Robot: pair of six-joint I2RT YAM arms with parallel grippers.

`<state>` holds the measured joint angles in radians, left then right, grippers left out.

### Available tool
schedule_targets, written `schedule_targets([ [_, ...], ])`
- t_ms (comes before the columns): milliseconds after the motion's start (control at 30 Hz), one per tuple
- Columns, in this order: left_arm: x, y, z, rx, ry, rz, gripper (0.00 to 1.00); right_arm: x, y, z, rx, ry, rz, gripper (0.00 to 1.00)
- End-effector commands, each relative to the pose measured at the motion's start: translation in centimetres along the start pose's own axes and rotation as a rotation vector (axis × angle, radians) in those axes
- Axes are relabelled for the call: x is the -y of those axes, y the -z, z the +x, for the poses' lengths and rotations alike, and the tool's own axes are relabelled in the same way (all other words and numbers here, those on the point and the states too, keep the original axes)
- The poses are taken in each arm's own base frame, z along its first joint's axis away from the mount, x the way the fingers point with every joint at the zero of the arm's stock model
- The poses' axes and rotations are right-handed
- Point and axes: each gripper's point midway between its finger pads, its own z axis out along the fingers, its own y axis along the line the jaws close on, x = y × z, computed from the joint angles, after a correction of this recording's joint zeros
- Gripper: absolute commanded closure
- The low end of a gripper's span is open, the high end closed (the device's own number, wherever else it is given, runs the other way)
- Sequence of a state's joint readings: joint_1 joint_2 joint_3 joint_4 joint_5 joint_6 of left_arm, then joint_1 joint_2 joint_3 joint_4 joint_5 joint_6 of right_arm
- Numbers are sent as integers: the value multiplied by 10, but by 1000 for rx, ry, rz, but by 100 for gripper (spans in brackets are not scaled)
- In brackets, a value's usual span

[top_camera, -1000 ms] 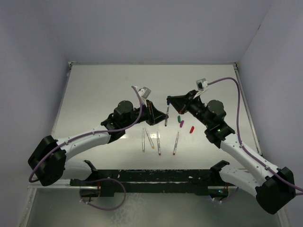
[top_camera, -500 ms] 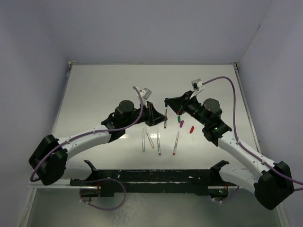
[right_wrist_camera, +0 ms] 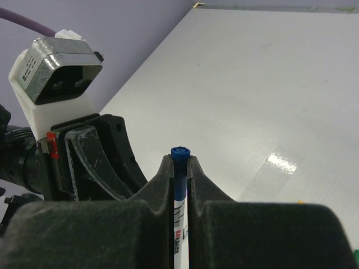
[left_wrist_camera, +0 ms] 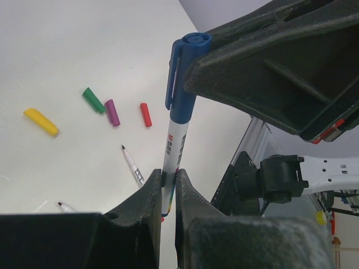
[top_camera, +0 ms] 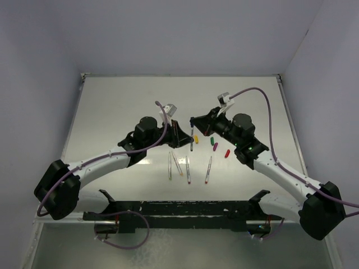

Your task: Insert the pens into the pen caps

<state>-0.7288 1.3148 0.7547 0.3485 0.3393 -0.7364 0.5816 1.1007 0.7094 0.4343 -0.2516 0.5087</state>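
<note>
A pale pen (left_wrist_camera: pixel 175 145) with the dark blue cap (left_wrist_camera: pixel 185 78) on its top end is held upright above the table between both grippers. My left gripper (left_wrist_camera: pixel 169 179) is shut on the pen's lower end. My right gripper (right_wrist_camera: pixel 179 162) is shut on the blue cap (right_wrist_camera: pixel 179 174). In the top view the pen (top_camera: pixel 192 141) sits between the left gripper (top_camera: pixel 189 143) and the right gripper (top_camera: pixel 193 124). The yellow (top_camera: pixel 196 139), green (top_camera: pixel 212 139), purple (top_camera: pixel 215 145) and red (top_camera: pixel 227 152) caps lie on the table. Several uncapped pens (top_camera: pixel 188 170) lie nearer the arms.
The loose caps also show in the left wrist view: yellow (left_wrist_camera: pixel 41 121), green (left_wrist_camera: pixel 93 100), purple (left_wrist_camera: pixel 113 112), red (left_wrist_camera: pixel 146 114). One uncapped pen (left_wrist_camera: pixel 133 166) lies just below them. The white table (top_camera: pixel 123 106) has raised edges at left and right.
Both grippers, with the pen and blue cap between them, have shifted slightly left. The right wrist has moved left and away from the arms' bases. The caps and pens on the table have not moved.
</note>
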Motion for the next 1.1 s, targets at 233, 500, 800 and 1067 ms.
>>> schedule_targets([
  [233, 36, 19, -117, 386, -127, 62, 100, 6, 12, 73, -298, -15, 46, 100],
  [500, -19, 24, -42, 155, -50, -108, 100, -4, -13, -17, -96, 97, 100, 69],
  [800, -78, 46, 5, 32, 6, -372, 100, -9, -9, -93, 95, 180, 190, 44],
  [1067, -163, 59, 20, -139, 147, -680, 100, 17, 10, -68, 36, 162, 310, 38],
])
